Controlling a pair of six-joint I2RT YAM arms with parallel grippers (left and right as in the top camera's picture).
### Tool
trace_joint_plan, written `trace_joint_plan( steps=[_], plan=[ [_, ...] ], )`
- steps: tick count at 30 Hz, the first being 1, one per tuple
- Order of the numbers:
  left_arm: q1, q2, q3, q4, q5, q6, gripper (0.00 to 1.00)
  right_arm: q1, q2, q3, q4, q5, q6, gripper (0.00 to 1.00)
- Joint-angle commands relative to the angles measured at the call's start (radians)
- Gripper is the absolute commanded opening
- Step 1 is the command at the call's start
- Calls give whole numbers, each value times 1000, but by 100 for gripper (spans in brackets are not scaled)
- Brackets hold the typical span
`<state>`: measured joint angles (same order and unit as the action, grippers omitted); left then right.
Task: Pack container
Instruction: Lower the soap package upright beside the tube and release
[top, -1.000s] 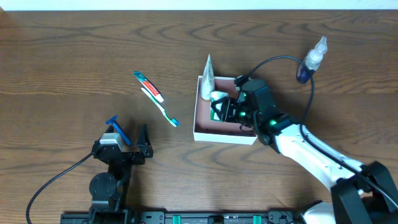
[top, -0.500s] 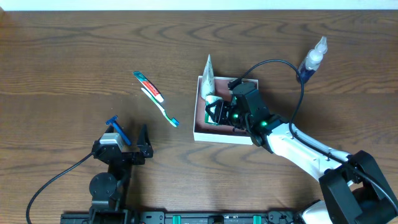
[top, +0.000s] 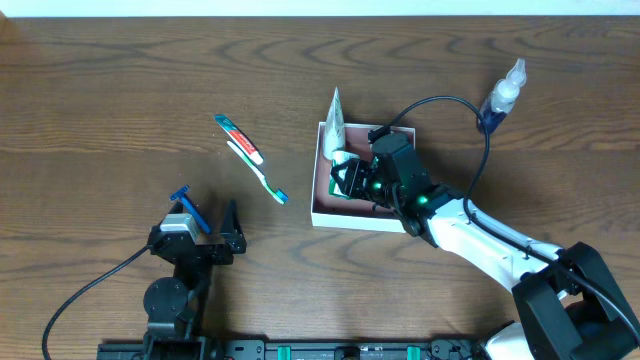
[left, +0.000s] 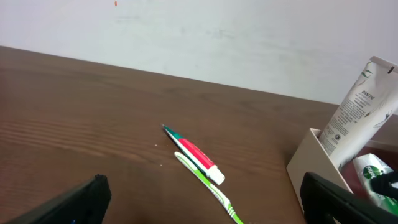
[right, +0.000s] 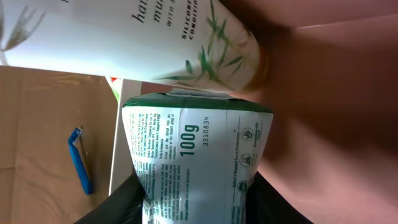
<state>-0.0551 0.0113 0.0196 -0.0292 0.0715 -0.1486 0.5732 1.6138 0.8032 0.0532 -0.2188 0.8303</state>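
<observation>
Grip on green-white packet (right: 193, 162) by right gripper (top: 352, 180), now further left inside container (top: 360, 222), beside leaning tube (top: 334, 120). Left gripper (top: 208, 222) spread wide, holding nothing, unmoved.

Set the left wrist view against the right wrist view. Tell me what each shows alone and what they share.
Only the left wrist view: the toothbrush and the small toothpaste tube, lying side by side on the table left of the container; the right wrist view gives at most a sliver of colour there. Only the right wrist view: the blue razor on the table. Both: the container, the white tube leaning in it, and the green-and-white packet beside that tube.
</observation>
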Motion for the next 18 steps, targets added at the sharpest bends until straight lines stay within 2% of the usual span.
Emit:
trace_joint_plan(
  steps=[1, 18],
  plan=[
    [-2, 0, -16, -36, 11, 17, 98, 21, 10, 19, 11, 13, 11, 39],
    [-2, 0, -16, -36, 11, 18, 98, 68, 10, 19, 11, 105, 11, 40]
  ],
)
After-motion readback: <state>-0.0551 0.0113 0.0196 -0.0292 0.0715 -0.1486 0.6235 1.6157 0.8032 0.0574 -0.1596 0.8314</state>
